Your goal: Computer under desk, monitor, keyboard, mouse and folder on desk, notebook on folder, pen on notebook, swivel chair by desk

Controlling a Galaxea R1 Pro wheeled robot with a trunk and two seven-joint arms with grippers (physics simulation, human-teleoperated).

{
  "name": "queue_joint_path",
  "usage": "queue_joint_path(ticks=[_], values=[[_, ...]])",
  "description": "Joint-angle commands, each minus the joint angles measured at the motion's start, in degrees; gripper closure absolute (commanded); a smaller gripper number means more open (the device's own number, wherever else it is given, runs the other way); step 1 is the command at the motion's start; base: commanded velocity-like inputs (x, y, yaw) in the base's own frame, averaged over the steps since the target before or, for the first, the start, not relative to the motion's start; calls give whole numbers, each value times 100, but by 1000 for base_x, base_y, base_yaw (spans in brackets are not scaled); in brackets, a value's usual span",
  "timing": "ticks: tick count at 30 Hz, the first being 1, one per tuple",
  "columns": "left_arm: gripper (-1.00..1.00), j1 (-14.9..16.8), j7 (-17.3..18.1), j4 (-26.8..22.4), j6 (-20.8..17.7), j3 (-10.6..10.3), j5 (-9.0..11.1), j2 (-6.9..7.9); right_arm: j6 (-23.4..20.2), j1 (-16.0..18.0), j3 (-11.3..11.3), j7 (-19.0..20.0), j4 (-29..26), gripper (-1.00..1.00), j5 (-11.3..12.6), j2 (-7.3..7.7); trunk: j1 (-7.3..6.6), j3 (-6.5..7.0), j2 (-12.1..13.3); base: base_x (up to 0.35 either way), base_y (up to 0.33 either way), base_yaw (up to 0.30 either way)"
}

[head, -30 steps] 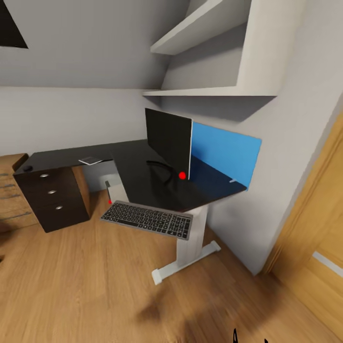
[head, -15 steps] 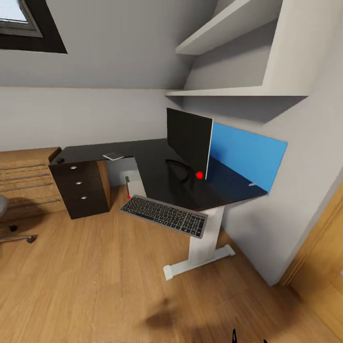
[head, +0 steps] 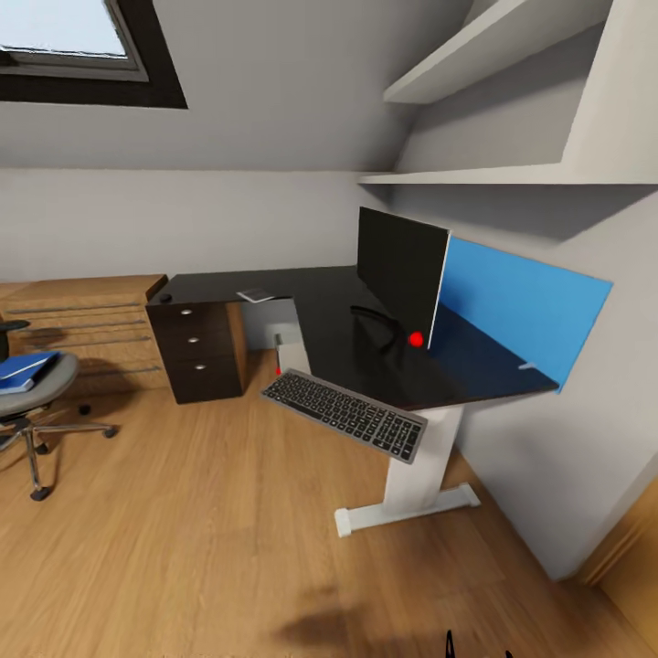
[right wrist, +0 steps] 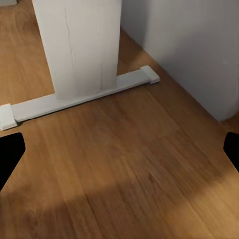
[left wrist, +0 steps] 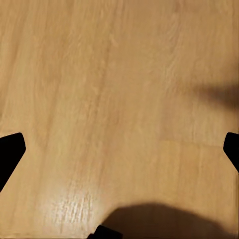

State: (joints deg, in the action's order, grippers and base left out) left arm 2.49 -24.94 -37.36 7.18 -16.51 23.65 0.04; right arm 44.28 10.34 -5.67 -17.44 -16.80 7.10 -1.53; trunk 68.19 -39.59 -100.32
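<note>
**Desk corner with the keyboard hanging off its front edge**

Desk [head: 320, 315], black-topped and L-shaped, stands in the corner under two white wall shelves [head: 493, 174]. Its white leg [head: 411, 475] and foot bar rest on the wooden floor [head: 183, 530]; the right wrist view looks at that same leg [right wrist: 79, 45] and the grey wall beside it. The monitor [head: 400, 272] stands upright on the desk, at an angle to the head camera, with a blue panel [head: 521, 306] behind it along the desk's far side. The keyboard [head: 345, 414] sits tilted at the desk's front edge, lower than the top. A small dark mouse [head: 165, 297] lies at the far left end of the desk above a dark drawer unit [head: 196, 352], and a thin flat item, likely the notebook [head: 255, 294], lies on the desk well apart from the monitor. A pale computer case [head: 291, 352] shows partly under the desk.

At the left edge of the head view the swivel chair [head: 32, 402] stands well apart from the desk, with the blue folder [head: 23, 368] on its seat.

Both wrist views show dark fingertips at opposite picture edges, so the left gripper [left wrist: 119, 149] and right gripper [right wrist: 119, 149] are spread wide with nothing between them, over bare floor.
</note>
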Motion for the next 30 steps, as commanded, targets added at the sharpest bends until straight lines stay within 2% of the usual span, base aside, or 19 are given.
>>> queue_joint_path(ticks=[1, 21, 22, 25, 27, 29, 30], values=[[-100, 6, -38, 1, 38, -37, 61, 2, 16, 3, -49, -15, 1, -100, 60, 4, -1, -5, -2, -50, -287, 172], [-100, 6, -42, 0, 46, -35, 60, 21, 27, 3, -24, 9, 62, -100, 75, 25, -1, -5, -2, -3, -17, 9], [-100, 6, -46, -5, 46, -36, 53, 25, 14, 37, -12, 15, -262, -100, 63, 128, -1, -5, -2, 0, 0, 0], [-100, 6, -46, -7, 46, -31, 52, 29, -36, 69, -8, 5, -569, -100, 70, 272, -1, -5, -2, 0, 0, 0], [-100, 6, -46, -8, 46, -29, 51, 33, -243, 397, 6, -13, -772, -100, 87, 418, -1, -5, -2, 0, 0, 0], [-100, 6, -50, -13, 46, -28, 47, 37, -705, 996, 38, -20, -907, -100, 148, 667, -1, -5, -2, 0, 0, 0], [-100, 6, -51, -16, 46, -28, 46, 37, -845, 1145, 59, -17, -926, -100, 189, 733, -1, -5, -2, 0, 0, 0]])
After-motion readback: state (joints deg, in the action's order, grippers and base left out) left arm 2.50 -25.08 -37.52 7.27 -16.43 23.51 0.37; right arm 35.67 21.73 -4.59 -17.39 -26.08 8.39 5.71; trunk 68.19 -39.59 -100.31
